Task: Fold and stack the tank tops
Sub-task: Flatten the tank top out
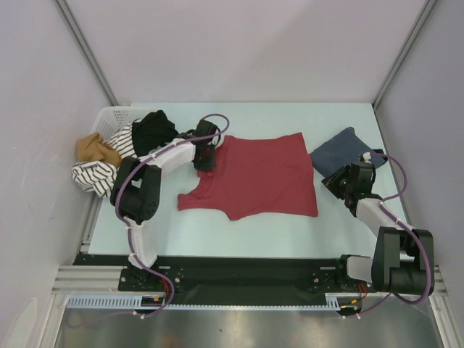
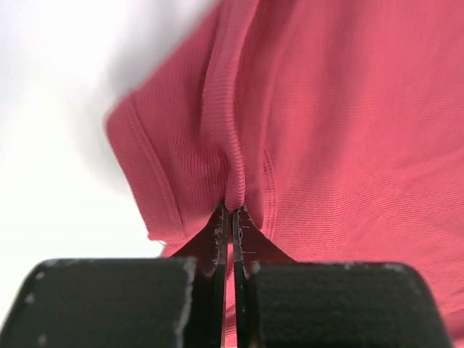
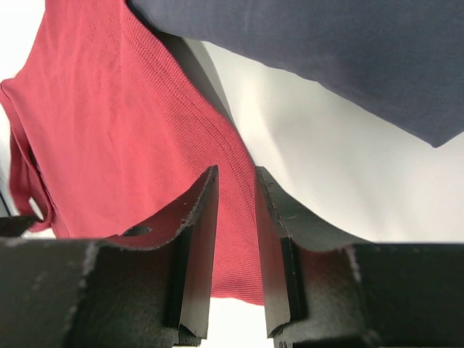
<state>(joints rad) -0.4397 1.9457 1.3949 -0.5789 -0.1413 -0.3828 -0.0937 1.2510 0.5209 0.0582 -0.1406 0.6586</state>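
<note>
Overhead, the brick-red tank top (image 1: 257,177) lies spread flat in the middle of the table (image 1: 290,232), with its straight hem toward the right arm. The slate blue-grey tank top (image 1: 339,148) sits as a folded bundle at its far right corner. That view only places the left gripper (image 2: 230,217) on the red top's far left edge. The left wrist camera shows more: the two fingers are clenched together on a raised ridge of ribbed red cloth, beside a stitched border. Likewise, from above the right gripper (image 3: 235,239) is a dark shape at the hem, just beside the blue-grey bundle. Its own camera shows the fingers (image 3: 199,232) parted with a narrow gap, grasping nothing, the red hem running beneath them and bare table to their right. There the blue-grey cloth fills the upper right and meets the red edge at the top. At the table's far left corner a white basket (image 1: 109,116) holds a black garment (image 1: 154,130), a mustard one (image 1: 96,148) and a striped one (image 1: 98,174), which spill over its rim. The left arm's forearm crosses in front of the striped cloth.
</note>
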